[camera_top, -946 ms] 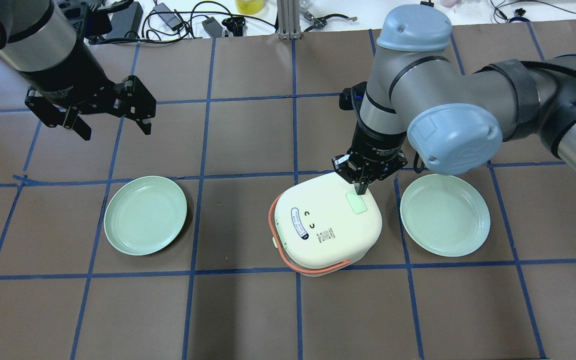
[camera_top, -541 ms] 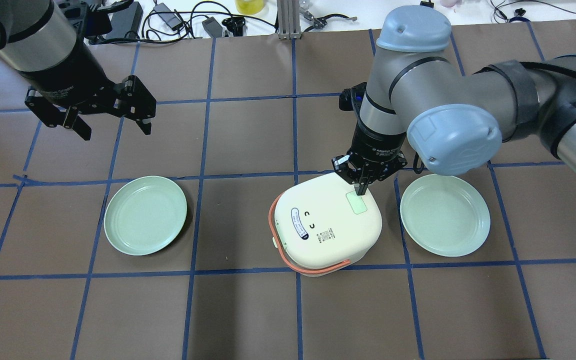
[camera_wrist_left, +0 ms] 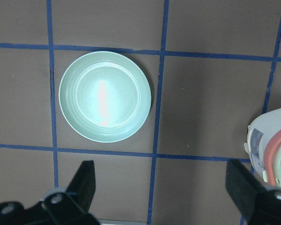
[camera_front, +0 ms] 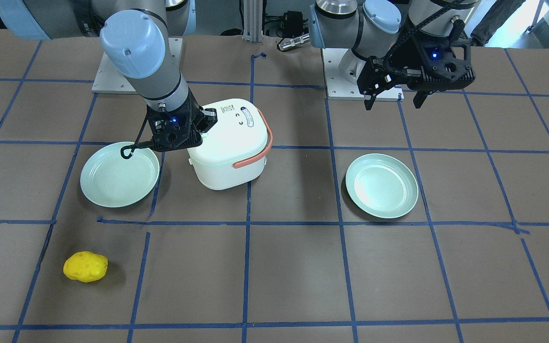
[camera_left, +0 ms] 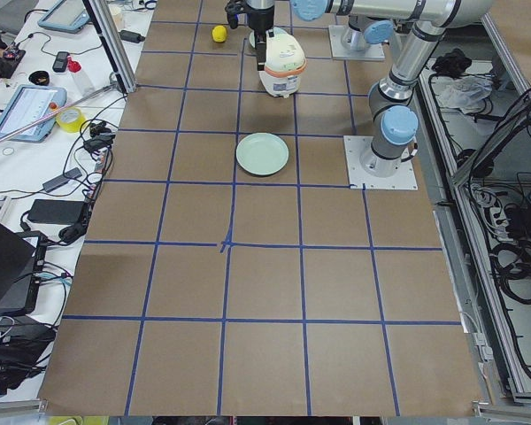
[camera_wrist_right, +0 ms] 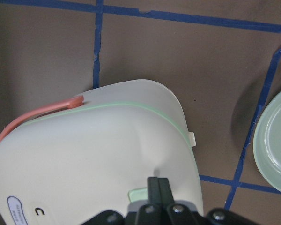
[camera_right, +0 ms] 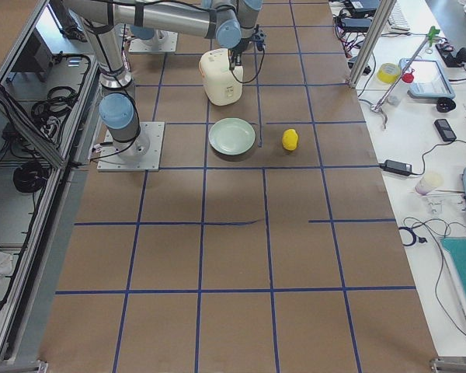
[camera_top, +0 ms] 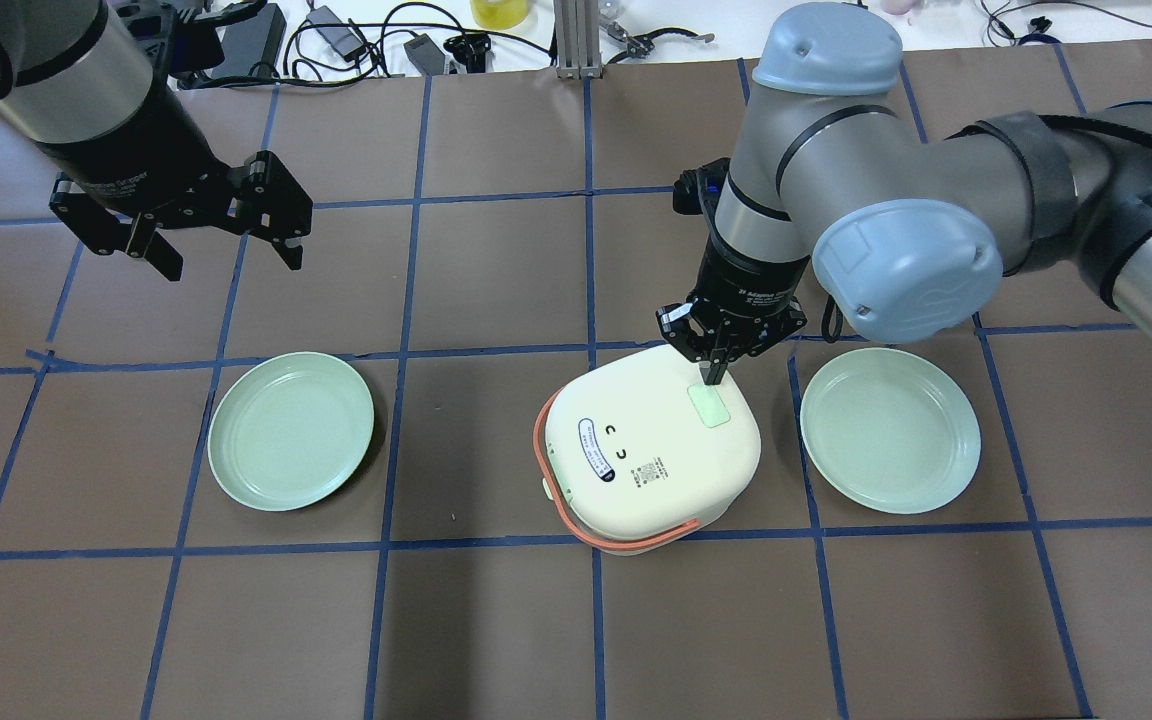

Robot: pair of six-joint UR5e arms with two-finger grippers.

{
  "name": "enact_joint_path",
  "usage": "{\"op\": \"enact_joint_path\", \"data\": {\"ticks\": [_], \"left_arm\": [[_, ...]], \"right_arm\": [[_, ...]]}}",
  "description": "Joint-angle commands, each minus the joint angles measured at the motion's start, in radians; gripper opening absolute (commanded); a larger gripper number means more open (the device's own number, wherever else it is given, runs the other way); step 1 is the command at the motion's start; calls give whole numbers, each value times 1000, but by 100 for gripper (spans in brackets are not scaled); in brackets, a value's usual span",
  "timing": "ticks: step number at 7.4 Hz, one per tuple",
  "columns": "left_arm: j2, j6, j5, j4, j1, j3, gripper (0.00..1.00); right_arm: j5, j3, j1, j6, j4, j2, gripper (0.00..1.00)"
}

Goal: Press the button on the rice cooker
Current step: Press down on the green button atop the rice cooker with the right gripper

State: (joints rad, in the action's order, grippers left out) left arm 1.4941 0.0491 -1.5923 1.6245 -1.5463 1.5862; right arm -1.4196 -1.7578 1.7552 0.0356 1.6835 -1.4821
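A cream rice cooker (camera_top: 636, 470) with an orange handle (camera_top: 556, 490) stands mid-table. It has a pale green button (camera_top: 708, 407) on its lid, also seen in the right wrist view (camera_wrist_right: 136, 193). My right gripper (camera_top: 712, 378) is shut, points down at a slight tilt, and its tips rest at the button's far edge (camera_wrist_right: 158, 180). My left gripper (camera_top: 233, 262) is open and empty, held above the table at the far left, away from the cooker. In the left wrist view the cooker (camera_wrist_left: 271, 150) shows only at the right edge.
Two pale green plates lie on either side of the cooker, one left (camera_top: 291, 430) and one right (camera_top: 891, 430). A yellow lumpy object (camera_front: 85, 267) lies beyond the right plate. Cables and tools (camera_top: 356, 40) line the far edge.
My right gripper has shifted slightly left and away along the lid, and the cooker has nudged a little to the left with it. The left arm has not moved.
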Motion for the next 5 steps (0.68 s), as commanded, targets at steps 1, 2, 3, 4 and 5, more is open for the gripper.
{"op": "enact_joint_path", "data": {"ticks": [1, 2, 3, 4, 5], "left_arm": [[0, 0, 0, 0, 0, 0, 100], [0, 0, 0, 0, 0, 0, 100], [0, 0, 0, 0, 0, 0, 100], [0, 0, 0, 0, 0, 0, 100], [0, 0, 0, 0, 0, 0, 100]], "right_arm": [[-1, 26, -2, 1, -49, -6, 9], [1, 26, 0, 1, -83, -9, 7], [-1, 20, 0, 1, -93, -9, 5], [1, 9, 0, 6, -94, -9, 4], [2, 8, 0, 6, -93, -7, 4]]}}
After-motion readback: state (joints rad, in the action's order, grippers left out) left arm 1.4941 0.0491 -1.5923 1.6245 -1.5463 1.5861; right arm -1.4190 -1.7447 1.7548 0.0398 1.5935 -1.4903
